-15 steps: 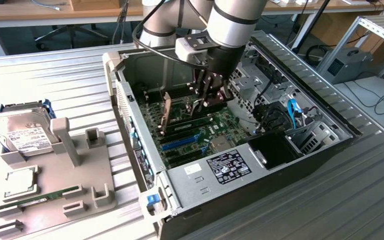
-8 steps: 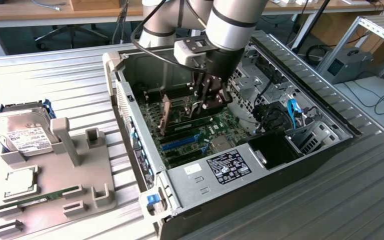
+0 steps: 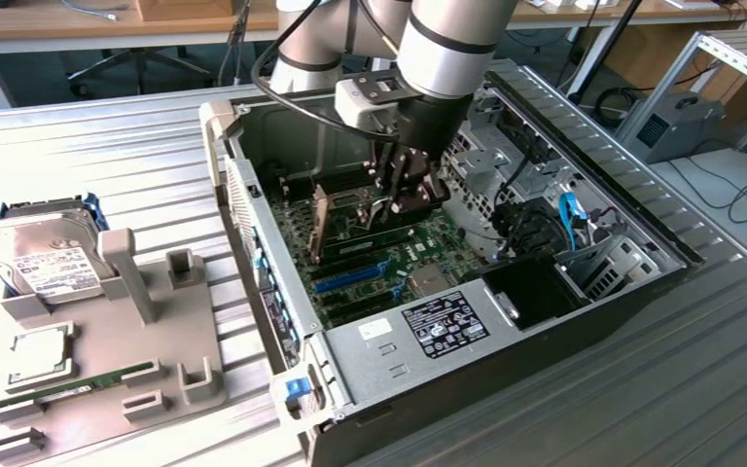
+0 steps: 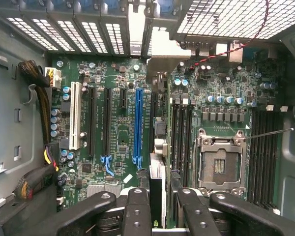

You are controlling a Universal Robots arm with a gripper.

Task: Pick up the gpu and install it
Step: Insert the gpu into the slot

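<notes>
My gripper (image 3: 397, 199) reaches down into the open computer case (image 3: 607, 195), over the motherboard (image 3: 387, 253). It is shut on the gpu (image 3: 342, 209), a dark card held upright on edge. In the wrist view the gpu (image 4: 157, 142) runs edge-on away from my gripper (image 4: 160, 199), between the black fingers (image 4: 136, 206). Its metal bracket (image 4: 160, 49) lies against the case's rear slot openings. The card stands along the slot line just beside the long blue slot (image 4: 137, 123). I cannot tell whether its edge sits in a slot.
An empty processor socket (image 4: 220, 164), a white slot (image 4: 74, 115) and a cable bundle (image 4: 39, 98) flank the card. Outside the case, at the exterior view's left, a grey fixture (image 3: 114, 389) carries a hard drive (image 3: 43, 258), a processor (image 3: 39, 352) and a green memory stick (image 3: 69, 389).
</notes>
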